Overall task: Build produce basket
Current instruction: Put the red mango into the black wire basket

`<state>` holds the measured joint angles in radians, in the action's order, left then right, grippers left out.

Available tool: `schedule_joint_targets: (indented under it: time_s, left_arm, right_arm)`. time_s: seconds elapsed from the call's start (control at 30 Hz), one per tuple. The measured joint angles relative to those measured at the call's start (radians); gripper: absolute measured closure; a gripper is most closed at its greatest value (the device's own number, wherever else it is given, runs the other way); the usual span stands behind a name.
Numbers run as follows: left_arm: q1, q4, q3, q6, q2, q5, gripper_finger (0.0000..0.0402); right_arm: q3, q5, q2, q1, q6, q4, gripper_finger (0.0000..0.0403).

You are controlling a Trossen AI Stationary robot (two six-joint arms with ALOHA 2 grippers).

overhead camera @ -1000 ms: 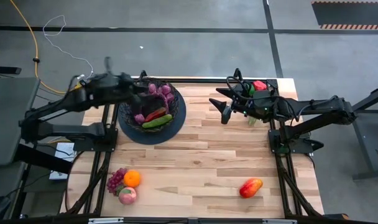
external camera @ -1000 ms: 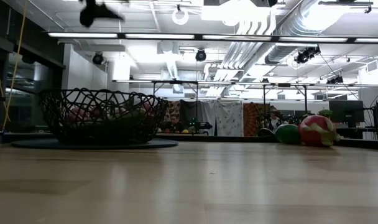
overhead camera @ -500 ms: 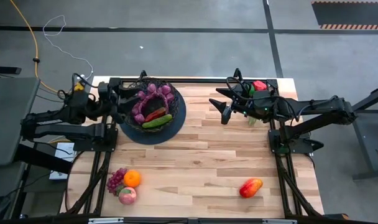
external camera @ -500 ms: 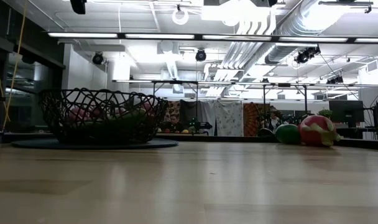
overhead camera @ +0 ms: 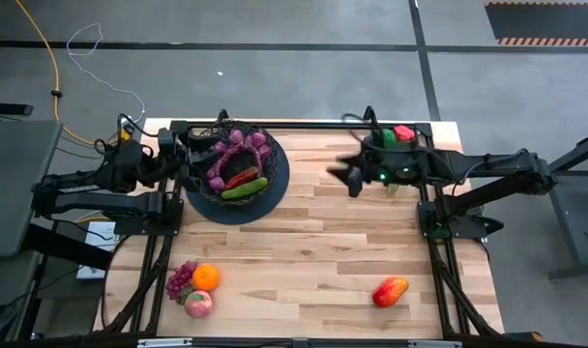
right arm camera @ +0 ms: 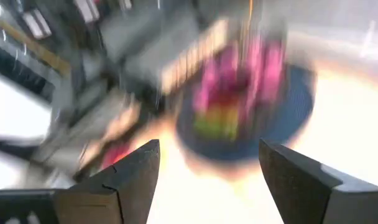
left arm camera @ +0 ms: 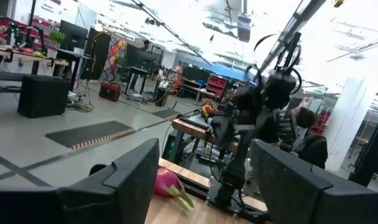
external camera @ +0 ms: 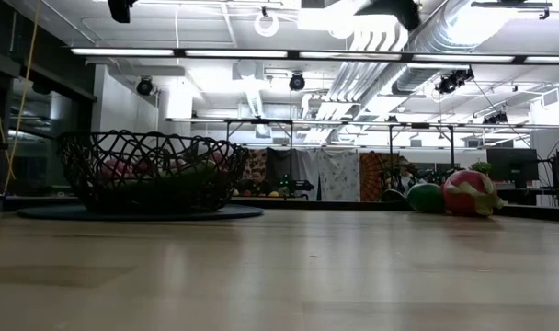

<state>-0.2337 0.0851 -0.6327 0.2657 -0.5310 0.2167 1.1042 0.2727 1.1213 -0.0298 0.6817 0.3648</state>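
Note:
The black wire basket (overhead camera: 234, 166) stands on its dark round base at the table's far left. It holds a string of purple bulbs, a red piece and a green cucumber (overhead camera: 245, 189). My left gripper (overhead camera: 190, 157) is open and empty just left of the basket, at its rim. My right gripper (overhead camera: 348, 172) is open and empty above the far middle of the table, right of the basket. Its wrist view shows the basket (right arm camera: 245, 106) blurred ahead. A grape bunch (overhead camera: 181, 280), an orange (overhead camera: 205, 277) and a peach (overhead camera: 198, 304) lie near left, a mango (overhead camera: 390, 291) near right.
A red pepper (overhead camera: 403, 133) and a green piece lie at the far right corner by the right arm. They show in the low view as a green ball (external camera: 427, 198) and a pink-red piece (external camera: 468, 193). Bare wood lies between the basket and the near fruits.
My left gripper has drawn back from above the basket toward the table's left edge and now holds still. My right gripper has started moving in the last half second. It is blurred in the high view and now shows at the top of the low view.

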Motion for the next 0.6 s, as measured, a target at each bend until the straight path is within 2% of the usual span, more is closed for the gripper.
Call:
schedule_joint_targets:
  time_s: [0.13, 0.2, 0.3, 0.47, 0.6]
  left_arm:
    - [0.000, 0.000, 0.000, 0.000, -0.003, 0.004, 0.0160]
    - [0.000, 0.001, 0.000, -0.006, -0.003, 0.012, 0.0160]
    - [0.000, 0.010, 0.000, -0.007, -0.003, 0.012, 0.0160]
    - [0.000, 0.038, -0.001, -0.007, -0.003, 0.012, 0.0160]
    - [0.000, 0.044, -0.001, -0.007, -0.003, 0.012, 0.0160]
  right_arm:
    - [-0.001, -0.281, 0.025, -0.022, 0.290, 0.355, 0.0141]
    - [-0.020, -0.335, 0.045, -0.079, 0.416, 0.514, 0.0141]
    - [-0.101, -0.394, 0.055, -0.202, 0.633, 0.605, 0.0141]
    - [-0.279, -0.553, 0.056, -0.451, 1.074, 0.492, 0.0141]
    - [-0.399, -0.576, 0.056, -0.625, 1.394, 0.251, 0.0141]
